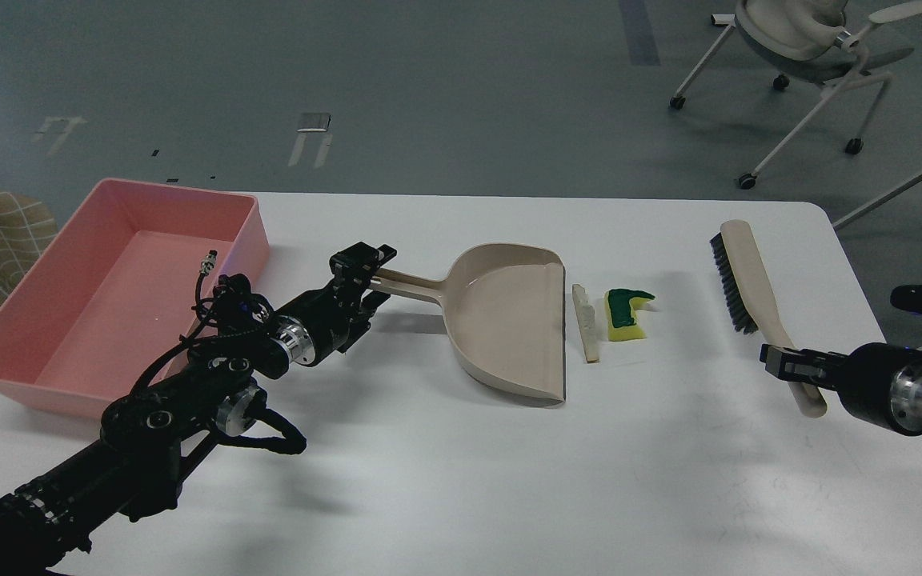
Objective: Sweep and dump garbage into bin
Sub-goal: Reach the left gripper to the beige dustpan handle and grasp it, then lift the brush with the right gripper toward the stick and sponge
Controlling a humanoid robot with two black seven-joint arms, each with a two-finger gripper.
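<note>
The garbage lies on the white table just right of the dustpan's mouth: a pale off-white strip (585,324) and a yellow sponge piece with a dark green top (626,315). The beige dustpan (509,320) lies flat, its handle pointing left. My left gripper (368,278) is open, with its fingers on either side of the handle's end. The beige black-bristled brush (737,276) lies at the right. My right gripper (781,364) is closed across its handle near the lower end. The pink bin (37,320) stands at the table's left edge, behind my left arm.
A small metal connector on a black cable (206,264) sticks up from my left arm in front of the bin. Office chairs (813,48) stand on the floor beyond the table's far right corner. The table's right edge is near my right arm.
</note>
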